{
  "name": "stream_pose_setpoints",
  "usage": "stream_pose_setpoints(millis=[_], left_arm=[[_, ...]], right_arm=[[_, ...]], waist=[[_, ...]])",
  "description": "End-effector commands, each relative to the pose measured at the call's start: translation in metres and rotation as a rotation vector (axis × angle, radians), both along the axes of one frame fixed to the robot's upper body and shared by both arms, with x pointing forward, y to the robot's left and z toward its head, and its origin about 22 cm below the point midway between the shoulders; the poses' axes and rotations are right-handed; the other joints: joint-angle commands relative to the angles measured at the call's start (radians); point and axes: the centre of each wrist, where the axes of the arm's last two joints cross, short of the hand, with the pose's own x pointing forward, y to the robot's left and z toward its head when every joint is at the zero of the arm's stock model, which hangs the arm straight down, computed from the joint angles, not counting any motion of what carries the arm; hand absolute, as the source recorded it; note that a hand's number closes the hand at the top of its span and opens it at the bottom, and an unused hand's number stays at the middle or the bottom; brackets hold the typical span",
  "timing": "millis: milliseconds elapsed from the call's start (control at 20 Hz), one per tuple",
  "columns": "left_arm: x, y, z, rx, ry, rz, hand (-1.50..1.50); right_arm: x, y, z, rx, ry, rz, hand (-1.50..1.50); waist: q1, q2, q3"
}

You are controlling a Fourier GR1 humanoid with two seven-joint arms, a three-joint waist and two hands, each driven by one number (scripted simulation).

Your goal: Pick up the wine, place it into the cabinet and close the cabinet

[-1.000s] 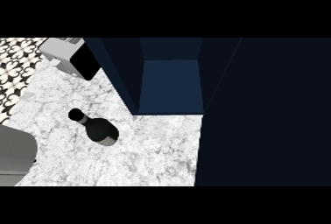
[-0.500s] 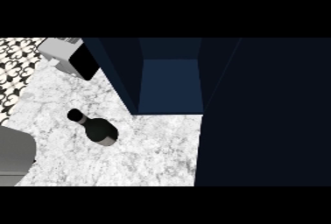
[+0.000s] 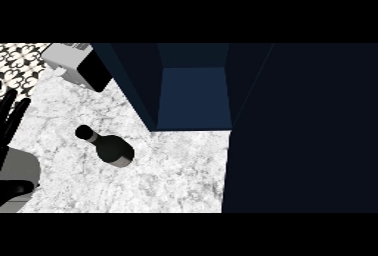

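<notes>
Wine point(image 3: 108, 146) was the dark bottle standing on the marble counter point(image 3: 170, 175), clear of the left hand point(image 3: 10, 125) at the view's left edge. That hand's black fingers point(image 3: 16, 114) were straight and held nothing, with a gap of bare marble between them and the bottle. Behind stood a grey and black appliance point(image 3: 81, 67). To the bottle's right, the dark blue cabinet point(image 3: 193, 100) stood open, nothing showing inside.

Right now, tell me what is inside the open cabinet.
The cabinet shows only its bare blue floor and walls; the wine bottle stands outside on the counter. The dark door hides anything to its right.
</notes>
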Motion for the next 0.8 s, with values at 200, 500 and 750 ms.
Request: stream_pose_setpoints(millis=[200, 500, 750], left_arm=[[0.032, -0.005, -0.057, 0.039, 0.049, 0.064, -1.5], [0.032, 0.009, -0.097, 0.083, 0.06, 0.157, -1.5], [0.025, 0.024, -0.136, 0.075, 0.116, 0.111, -1.5]], right_arm=[[-0.026, -0.008, 0.021, 0.06, -0.035, 0.066, -1.5], [-0.031, -0.019, 0.017, 0.059, -0.053, 0.069, -1.5], [-0.03, -0.017, 0.022, 0.051, -0.046, 0.064, -1.5]], waist=[[-0.001, 0.002, 0.0], [-0.002, 0.001, 0.001], [0.006, 0.001, 0.0]])
